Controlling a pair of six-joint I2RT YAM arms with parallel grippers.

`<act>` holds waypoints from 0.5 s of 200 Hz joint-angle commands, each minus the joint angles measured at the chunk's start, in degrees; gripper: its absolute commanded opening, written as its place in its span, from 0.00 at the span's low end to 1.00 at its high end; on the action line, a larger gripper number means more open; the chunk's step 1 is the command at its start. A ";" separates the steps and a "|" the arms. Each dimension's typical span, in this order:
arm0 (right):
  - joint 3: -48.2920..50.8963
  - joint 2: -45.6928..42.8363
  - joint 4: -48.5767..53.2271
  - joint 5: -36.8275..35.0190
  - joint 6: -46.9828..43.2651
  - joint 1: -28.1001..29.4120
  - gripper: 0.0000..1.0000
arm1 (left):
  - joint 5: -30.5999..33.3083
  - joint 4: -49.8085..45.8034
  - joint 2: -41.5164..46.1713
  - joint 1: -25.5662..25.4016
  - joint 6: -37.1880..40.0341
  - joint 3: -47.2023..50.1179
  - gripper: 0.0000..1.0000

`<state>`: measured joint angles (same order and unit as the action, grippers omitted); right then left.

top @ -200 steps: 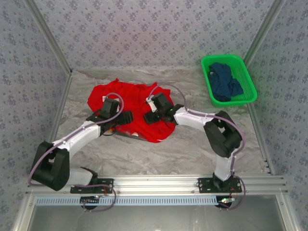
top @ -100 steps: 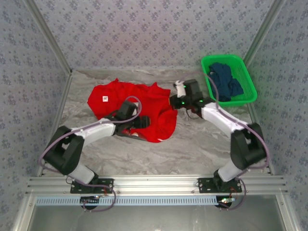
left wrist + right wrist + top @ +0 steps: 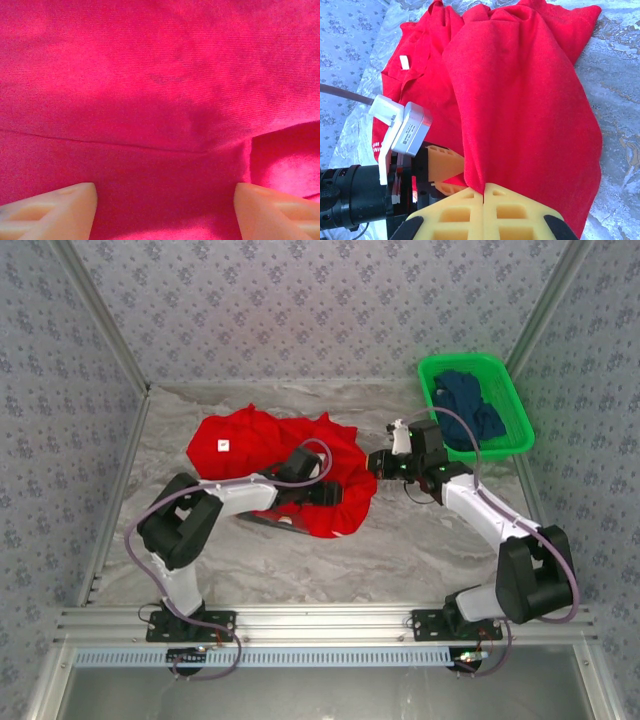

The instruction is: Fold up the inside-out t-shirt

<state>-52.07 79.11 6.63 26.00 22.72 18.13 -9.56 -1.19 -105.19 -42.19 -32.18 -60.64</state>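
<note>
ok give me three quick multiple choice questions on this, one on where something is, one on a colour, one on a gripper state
1. Where does the green plastic basket stand? A near left corner; B far right of the table; C at the centre.
2. What colour is the crumpled garment in it? A white; B yellow; C dark navy.
3. How is the right gripper? A shut on the bright red cloth t-shirt; B open over the basket; C open on bare table.
Answers: 1 B, it sits far right by the wall; 2 C, the cloth in it is dark blue; 3 A, its fingers meet with red cloth pinched between.
</note>
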 commanded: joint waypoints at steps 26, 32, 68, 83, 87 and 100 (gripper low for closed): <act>-0.22 -0.56 1.68 1.15 -0.66 -0.38 0.00 | 9.29 -3.22 2.25 -2.92 7.84 -2.94 0.78; -0.14 -0.41 1.55 1.24 -0.66 -0.44 0.00 | 10.15 -4.14 1.13 -2.91 8.69 -4.08 0.78; -0.21 0.16 1.23 1.40 -0.63 -0.40 0.00 | 12.04 -5.14 -5.04 -3.10 11.29 -9.69 0.77; 0.17 0.34 1.10 1.29 -0.43 -0.38 0.00 | 12.62 -5.14 -7.24 -3.07 12.54 -11.85 0.70; 0.28 0.33 1.09 1.39 -0.32 -0.38 0.00 | 12.60 -5.18 -7.78 -3.12 13.08 -12.37 0.67; 0.16 0.22 1.42 1.55 -0.18 -0.38 0.00 | 12.51 -5.70 -9.00 -3.10 14.34 -13.67 0.55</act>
<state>-52.03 78.96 7.29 26.41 22.70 18.13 1.32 -4.95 -111.59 -45.12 -21.58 -71.55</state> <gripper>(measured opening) 0.062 0.633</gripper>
